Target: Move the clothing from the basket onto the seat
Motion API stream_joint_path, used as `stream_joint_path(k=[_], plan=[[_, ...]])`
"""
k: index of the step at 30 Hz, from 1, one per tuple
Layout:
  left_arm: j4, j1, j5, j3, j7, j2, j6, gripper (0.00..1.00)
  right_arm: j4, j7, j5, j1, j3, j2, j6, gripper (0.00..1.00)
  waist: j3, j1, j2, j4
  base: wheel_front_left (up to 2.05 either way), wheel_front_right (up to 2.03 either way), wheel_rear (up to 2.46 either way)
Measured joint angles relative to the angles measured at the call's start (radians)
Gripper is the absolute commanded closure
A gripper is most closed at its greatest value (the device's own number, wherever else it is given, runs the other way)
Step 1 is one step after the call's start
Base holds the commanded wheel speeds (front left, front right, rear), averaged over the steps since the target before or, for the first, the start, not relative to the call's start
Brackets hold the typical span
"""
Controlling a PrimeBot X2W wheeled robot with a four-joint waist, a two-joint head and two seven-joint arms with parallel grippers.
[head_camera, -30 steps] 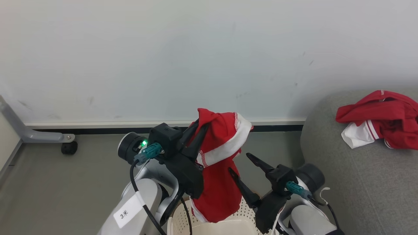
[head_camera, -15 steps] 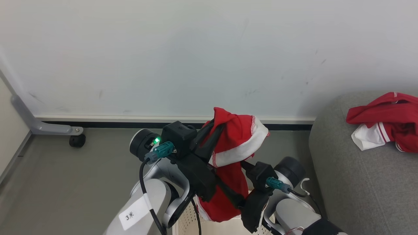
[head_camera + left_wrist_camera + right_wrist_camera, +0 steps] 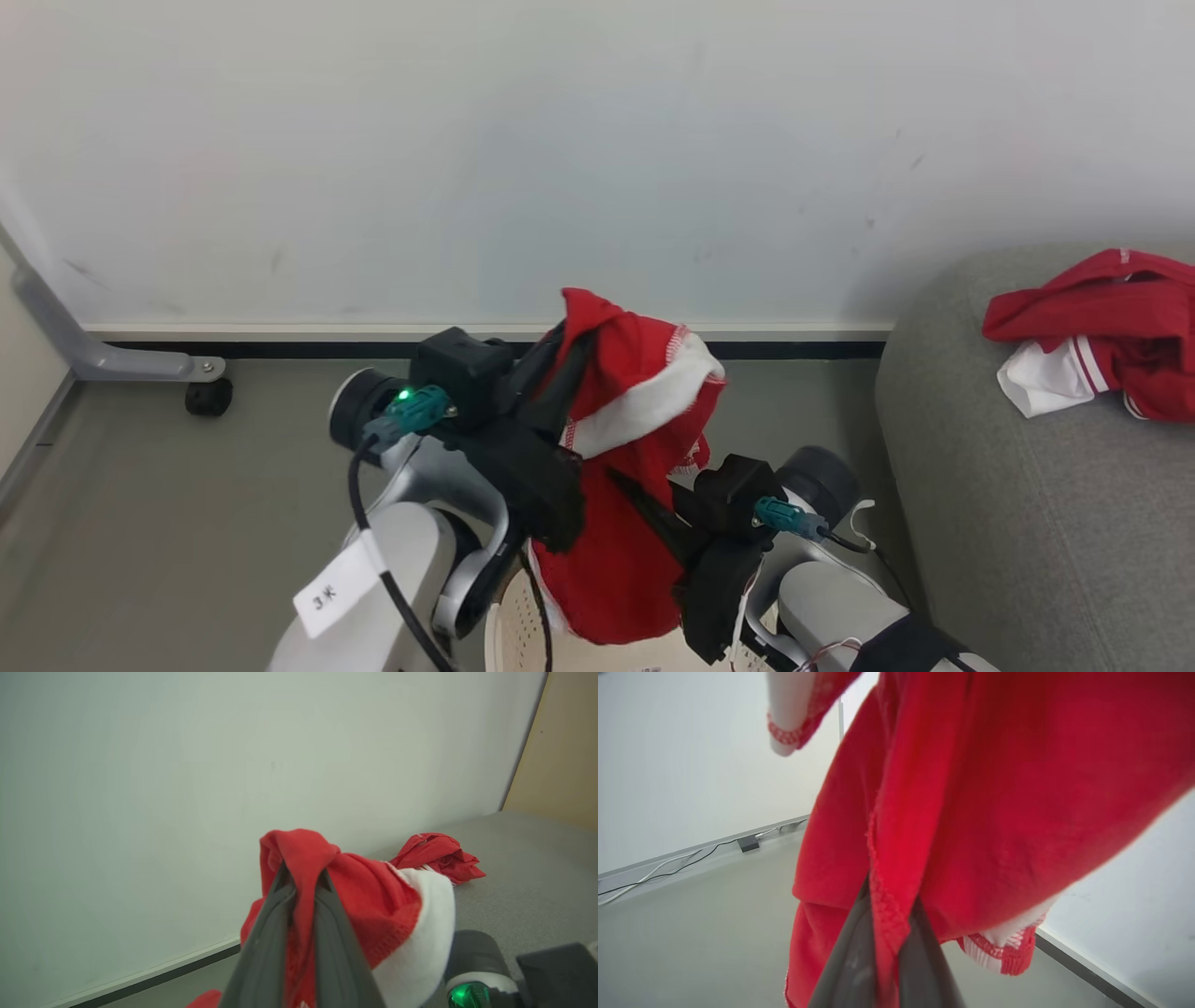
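Left gripper (image 3: 301,877) jaws pinched together on fold of red garment (image 3: 369,905). Cloth bunches above tips, spills right of jaws; white band (image 3: 420,942) droops at right. Beyond jaws, to right: second red garment (image 3: 437,856) lying crumpled on grey seat (image 3: 537,872). Pale wall (image 3: 187,765) behind. Dark round housing with green light (image 3: 467,994) low right of jaws.

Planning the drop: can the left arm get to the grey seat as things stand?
Likely, but awkwardly: the seat lies past the right gripper, which is shut on the same red garment as the left gripper, so both would have to swing over together.
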Motion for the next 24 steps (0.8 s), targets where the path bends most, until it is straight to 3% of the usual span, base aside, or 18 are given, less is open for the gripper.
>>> stream_joint_path(k=[2, 3, 4, 5, 6, 12, 19, 24], plan=[[0.01, 0.01, -0.004, 0.017, 0.0, 0.008, 0.012, 0.8, 0.005, 0.0, 0.012, 0.0, -0.001, 0.0, 0.0, 1.0, 0.003, 0.0, 0.0, -0.01, 0.0, 0.0, 0.0], [0.016, 0.021, -0.007, 0.025, 0.0, 0.012, 0.019, 0.63, 0.009, 0.0, 0.015, 0.0, -0.002, 0.0, 0.0, 1.0, 0.004, 0.0, 0.0, -0.016, 0.0, 0.0, 0.0], [0.022, 0.03, -0.009, 0.031, 0.0, 0.016, 0.021, 0.54, 0.012, -0.001, 0.018, 0.0, -0.005, 0.0, 0.0, 1.0, 0.005, 0.0, 0.0, -0.022, 0.0, 0.0, 0.0], [0.025, 0.041, -0.009, 0.037, 0.0, 0.021, 0.028, 0.31, 0.016, -0.001, 0.022, 0.0, -0.008, 0.0, 0.0, 1.0, 0.006, 0.0, 0.0, -0.028, 0.0, 0.0, 0.0], [0.03, 0.049, -0.009, 0.044, 0.0, 0.024, 0.032, 0.0, 0.017, -0.002, 0.028, 0.001, -0.011, 0.0, 0.0, 1.0, 0.007, 0.0, 0.0, -0.035, 0.0, 0.0, 0.0], [0.05, 0.083, -0.017, 0.067, -0.012, 0.036, 0.054, 0.0, 0.007, -0.009, 0.061, 0.005, -0.048, -0.006, 0.0, 1.0, 0.014, 0.0, 0.0, -0.077, 0.0, 0.0, 0.0], [0.048, 0.138, -0.023, 0.058, -0.04, 0.046, 0.036, 0.0, -0.025, -0.01, 0.08, 0.012, -0.118, -0.061, -0.001, 1.0, 0.02, 0.0, 0.0, -0.124, 0.0, 0.0, 0.0], [0.034, 0.187, -0.021, 0.029, -0.073, 0.069, 0.008, 0.0, -0.093, -0.01, 0.091, 0.059, -0.187, -0.135, -0.038, 1.0, 0.021, 0.0, 0.0, -0.164, 0.0, 0.0, 0.0]])
